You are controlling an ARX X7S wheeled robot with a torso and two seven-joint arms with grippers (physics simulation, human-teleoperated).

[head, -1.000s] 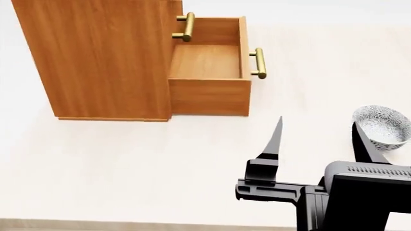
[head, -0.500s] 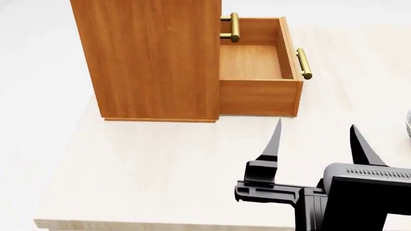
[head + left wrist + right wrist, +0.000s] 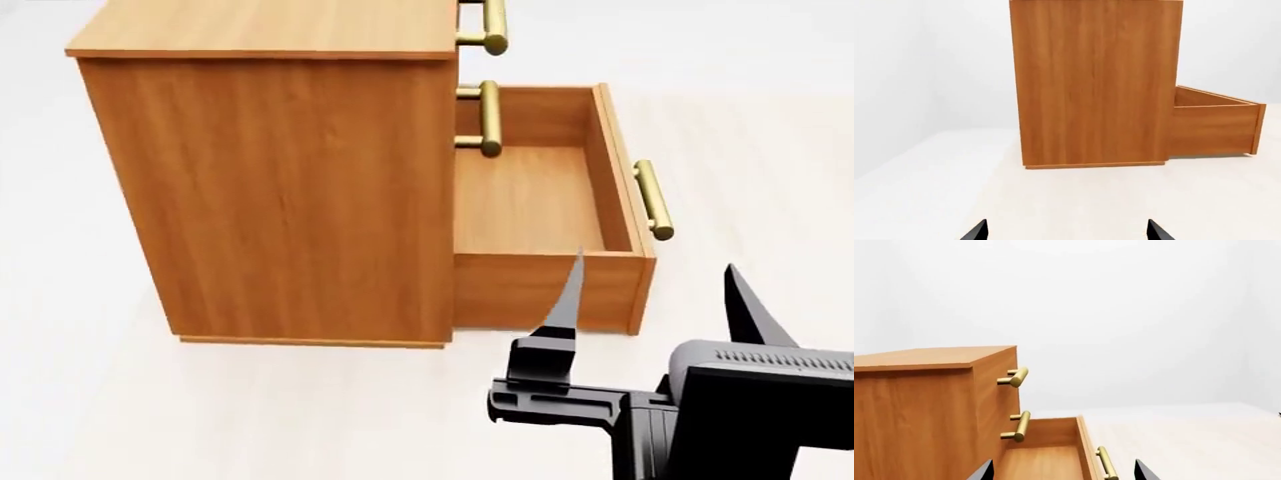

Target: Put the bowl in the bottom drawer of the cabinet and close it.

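Note:
The honey-brown cabinet (image 3: 294, 190) stands on a pale tabletop. Its bottom drawer (image 3: 541, 290) is pulled out to the right and is empty inside, with its brass handle (image 3: 651, 200) on the far right face. My right gripper (image 3: 657, 295) hovers open and empty well back from the drawer's near wall. The right wrist view shows the drawer's floor (image 3: 1041, 462) between the fingertips of the right gripper (image 3: 1062, 472). My left gripper (image 3: 1067, 232) is open, facing the cabinet's (image 3: 1094, 85) side, with the drawer (image 3: 1214, 130) beyond. The bowl is out of view.
The two upper drawers are shut, and their brass handles (image 3: 491, 25) (image 3: 489, 118) stick out above the open drawer. The pale tabletop (image 3: 267, 420) stretches in front of and left of the cabinet. White walls lie behind.
The head view has swung left and closer: the cabinet now looks larger and its top shows. The bowl, at the right edge a second ago, has left the picture. The right gripper stays open.

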